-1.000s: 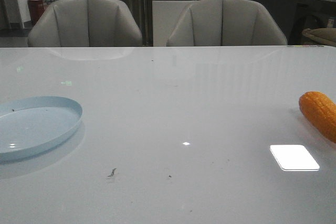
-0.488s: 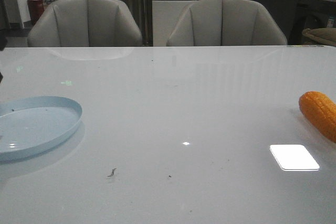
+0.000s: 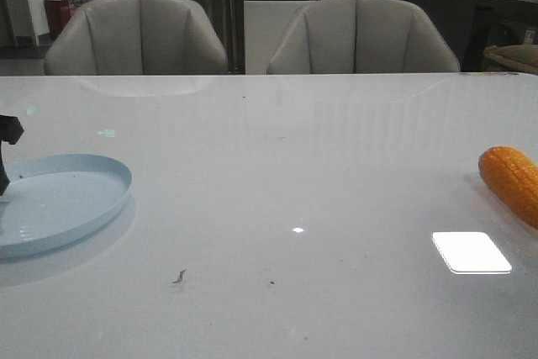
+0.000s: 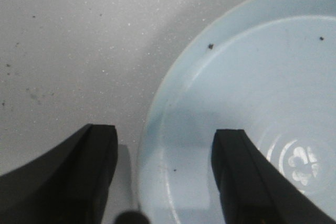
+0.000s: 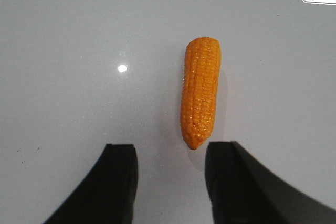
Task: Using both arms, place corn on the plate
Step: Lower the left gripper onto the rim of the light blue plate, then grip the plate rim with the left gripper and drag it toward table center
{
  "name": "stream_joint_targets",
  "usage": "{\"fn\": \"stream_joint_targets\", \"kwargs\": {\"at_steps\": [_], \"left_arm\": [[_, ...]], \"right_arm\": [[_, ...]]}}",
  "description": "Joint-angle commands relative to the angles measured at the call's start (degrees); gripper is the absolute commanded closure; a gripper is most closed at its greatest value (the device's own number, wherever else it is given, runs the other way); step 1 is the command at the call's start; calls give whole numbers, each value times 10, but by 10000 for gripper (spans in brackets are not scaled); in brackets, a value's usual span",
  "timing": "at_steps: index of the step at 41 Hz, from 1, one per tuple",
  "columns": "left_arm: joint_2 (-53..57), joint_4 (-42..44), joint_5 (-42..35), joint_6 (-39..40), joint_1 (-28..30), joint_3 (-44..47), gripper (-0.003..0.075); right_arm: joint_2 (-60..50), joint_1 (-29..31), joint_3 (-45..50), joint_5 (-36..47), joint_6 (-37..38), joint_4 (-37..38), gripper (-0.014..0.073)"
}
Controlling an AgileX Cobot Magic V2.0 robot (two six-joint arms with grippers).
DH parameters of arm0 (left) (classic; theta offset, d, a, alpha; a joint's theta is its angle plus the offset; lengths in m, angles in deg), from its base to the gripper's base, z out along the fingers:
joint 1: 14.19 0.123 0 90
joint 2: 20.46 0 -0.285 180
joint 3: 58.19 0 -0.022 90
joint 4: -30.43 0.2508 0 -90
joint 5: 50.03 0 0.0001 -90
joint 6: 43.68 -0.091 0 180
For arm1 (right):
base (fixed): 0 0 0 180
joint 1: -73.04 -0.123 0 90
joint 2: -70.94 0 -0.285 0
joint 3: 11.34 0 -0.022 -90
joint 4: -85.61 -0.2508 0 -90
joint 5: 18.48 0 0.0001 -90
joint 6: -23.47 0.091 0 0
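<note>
At the far left edge of the front view, a small dark part of the left gripper (image 3: pixel 7 145) shows, too little of it to tell how its jaws stand. The pale blue plate (image 3: pixel 92 199) lies just beside and below that dark part, its rim running out toward the table's middle. The orange corn (image 3: pixel 510 181) lies well apart from the gripper, across the white table (image 3: pixel 277 166) at the opposite edge, partly cut off. Beyond the table, farther out than the gripper, stand two grey chairs (image 3: pixel 136 35).

Corn (image 3: pixel 511 182) (and plate (image 3: pixel 67 199)) edge-cropped
</note>
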Motion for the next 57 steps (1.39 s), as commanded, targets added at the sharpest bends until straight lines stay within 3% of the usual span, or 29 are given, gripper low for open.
{"fn": "stream_joint_targets", "kwargs": {"at_steps": [1,19,22,32,47,57], "left_arm": [[24,-1,-19,5,1,-18,262],[11,-1,-12,5,1,-18,280],[10,-3,-10,5,1,-18,336],[4,-3,-1,5,1,-18,636],[6,-8,6,5,1,-28,626],[7,-65,41,5,1,-82,626]], "right_arm": [[-5,-1,-20,35,-1,-2,175],[-5,-1,-20,35,-1,-2,175],[-5,-1,-20,35,-1,-2,175],[-5,-1,-20,36,-1,-2,175],[-5,-1,-20,36,-1,-2,175],[-5,-1,-20,36,-1,-2,175]]}}
